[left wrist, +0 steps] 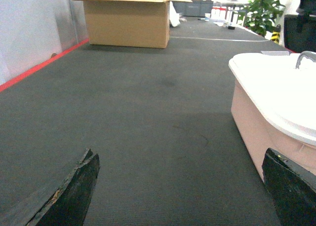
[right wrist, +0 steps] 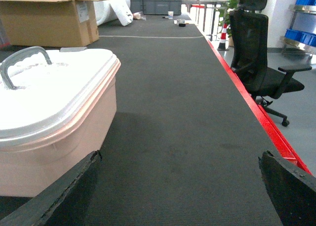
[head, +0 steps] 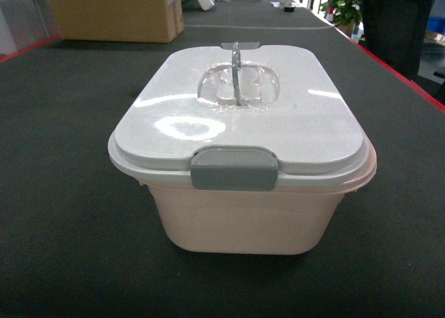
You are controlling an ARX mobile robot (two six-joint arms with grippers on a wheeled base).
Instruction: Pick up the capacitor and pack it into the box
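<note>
The box [head: 243,220] is a pale pink tub standing in the middle of the dark mat, with its white lid [head: 236,116] down, its grey latch [head: 233,169] facing me and a grey handle [head: 236,78] on top. No capacitor shows in any view. My left gripper [left wrist: 180,186] is open over bare mat, with the box [left wrist: 252,127] just to its right. My right gripper [right wrist: 180,186] is open too, low over the mat, the box [right wrist: 54,137] at its left. Neither gripper appears in the head view.
A brown cardboard carton [head: 115,12] stands at the back left. A red strip [right wrist: 247,97] marks the mat's right edge, and a black office chair [right wrist: 256,48] stands beyond it. A potted plant [head: 344,5] is at the far right.
</note>
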